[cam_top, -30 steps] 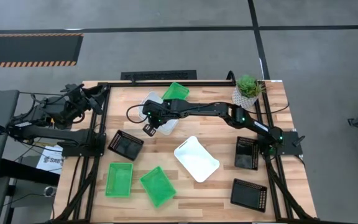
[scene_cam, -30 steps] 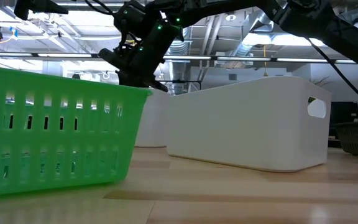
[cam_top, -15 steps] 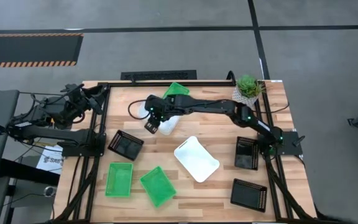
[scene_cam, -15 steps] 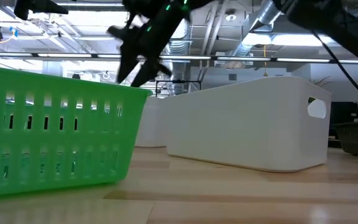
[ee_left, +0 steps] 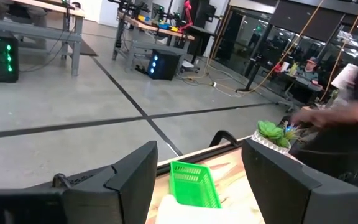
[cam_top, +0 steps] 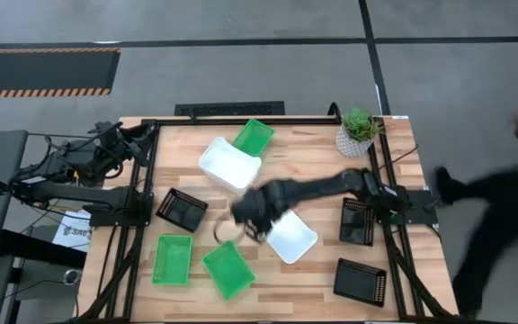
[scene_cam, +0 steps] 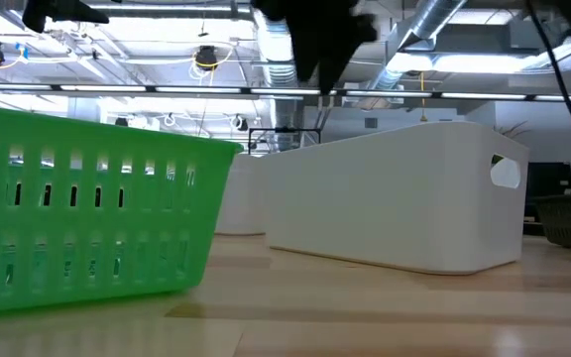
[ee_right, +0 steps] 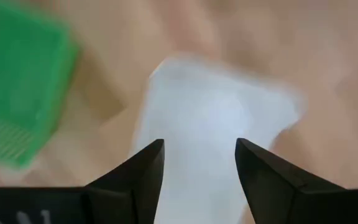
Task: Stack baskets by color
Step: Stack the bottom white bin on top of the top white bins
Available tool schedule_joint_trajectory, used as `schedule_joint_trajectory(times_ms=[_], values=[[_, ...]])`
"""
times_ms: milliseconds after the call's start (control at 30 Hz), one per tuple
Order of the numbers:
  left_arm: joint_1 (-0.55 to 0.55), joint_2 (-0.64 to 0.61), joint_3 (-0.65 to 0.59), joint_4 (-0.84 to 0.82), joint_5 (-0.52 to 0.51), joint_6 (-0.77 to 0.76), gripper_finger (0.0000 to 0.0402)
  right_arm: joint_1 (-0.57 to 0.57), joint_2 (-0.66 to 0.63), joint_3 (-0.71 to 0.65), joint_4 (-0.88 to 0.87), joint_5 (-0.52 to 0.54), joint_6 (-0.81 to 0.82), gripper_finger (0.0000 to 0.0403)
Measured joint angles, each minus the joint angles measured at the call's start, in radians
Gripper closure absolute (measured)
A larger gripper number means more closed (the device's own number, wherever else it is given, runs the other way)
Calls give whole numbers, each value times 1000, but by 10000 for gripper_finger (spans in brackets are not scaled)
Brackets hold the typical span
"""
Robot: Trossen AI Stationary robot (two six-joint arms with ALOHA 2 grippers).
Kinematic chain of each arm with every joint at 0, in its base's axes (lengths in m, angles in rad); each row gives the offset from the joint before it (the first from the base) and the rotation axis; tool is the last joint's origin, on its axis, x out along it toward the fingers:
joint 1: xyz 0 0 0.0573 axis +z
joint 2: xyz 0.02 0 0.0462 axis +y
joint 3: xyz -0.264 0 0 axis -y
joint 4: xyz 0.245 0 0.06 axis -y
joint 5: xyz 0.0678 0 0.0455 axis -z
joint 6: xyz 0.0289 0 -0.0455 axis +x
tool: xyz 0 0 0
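Change since earlier: right gripper (cam_top: pixel 245 219) gone from rear white baskets (cam_top: pixel 229 163), now mid-table above near white basket (cam_top: pixel 291 236).
Right fingers (ee_right: pixel 135 174): spread apart, empty; white basket below in wrist view.
Left gripper (ee_left: pixel 197 180): parked at left table edge, fingers apart, empty.
Green baskets: one at rear (cam_top: pixel 253 138), two at front (cam_top: pixel 173 258) (cam_top: pixel 228 268).
Black baskets: one left (cam_top: pixel 182 209), two right (cam_top: pixel 357 221) (cam_top: pixel 360 282).
Potted plant (cam_top: pixel 359 129): rear right corner.

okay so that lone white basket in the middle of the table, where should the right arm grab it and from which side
Take the white basket by its rim wall, from straight above. It sits upright and open-topped with thin walls, so one finger can go inside, one outside. The right gripper, jaws open, is above its left end, probably the easiest edge.
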Motion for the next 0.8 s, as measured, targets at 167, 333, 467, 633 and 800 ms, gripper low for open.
schedule_joint_trajectory(times_ms=[167,333,467,633,800], values=[[0,0,0,0,33,0,178,106,0,0,18,-34,216,186],[0,0,0,-12,61,0,178,166,-2,-51,86,-33,321,186],[0,0,0,-30,76,-15,178,188,-1,-147,144,-20,345,186],[0,0,0,-30,75,-60,178,186,-1,-256,234,12,344,188],[0,0,0,-48,75,-78,178,184,-1,-328,242,69,345,190]])
